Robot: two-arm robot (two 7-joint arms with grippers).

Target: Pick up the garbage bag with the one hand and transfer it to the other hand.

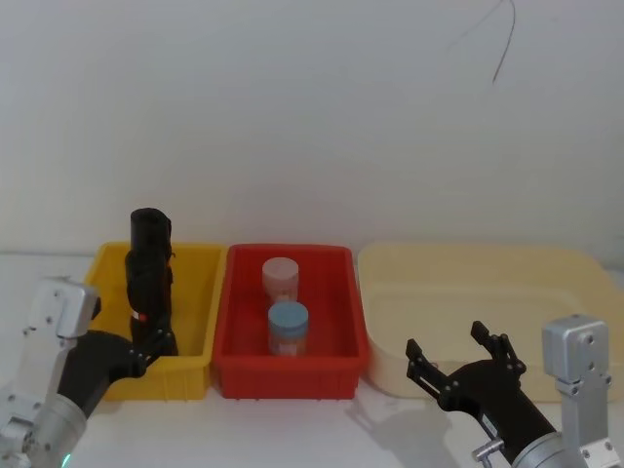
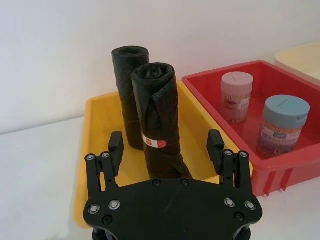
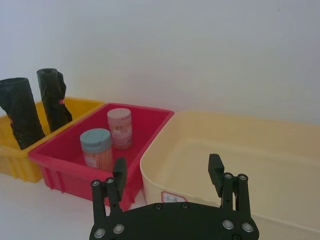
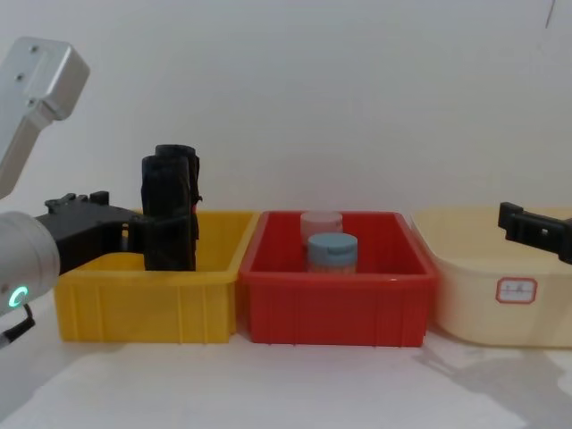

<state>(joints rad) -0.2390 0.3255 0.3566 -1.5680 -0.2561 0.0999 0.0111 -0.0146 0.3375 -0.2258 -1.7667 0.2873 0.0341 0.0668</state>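
From where I stood, the garbage bag (image 2: 156, 112) was upright in the yellow bin (image 2: 98, 131), the nearer and fatter of two black rolls, with the slimmer roll (image 2: 126, 90) just behind it and perhaps touching. The left gripper (image 2: 165, 137) sat level with the bag's lower middle with its fingers (image 2: 116, 142) spread wide to either side of the roll. As far as I could see, neither pad was pressing on it. The right gripper (image 3: 167, 170) hung well apart in front of the cream tub (image 3: 280, 150), its fingers also spread and holding nothing. I judged the bag to be light and soft, thin plastic wound on itself, so it would squash under the pads rather than resist, and the glossy skin looked likely to slide. A red and white label band (image 2: 155, 143) circled it low down. The roll seemed tightest there, so that looked the safest place to close. A hold that low would leave the long upper part free for the other gripper, though the tall roll might tip or sag once lifted.
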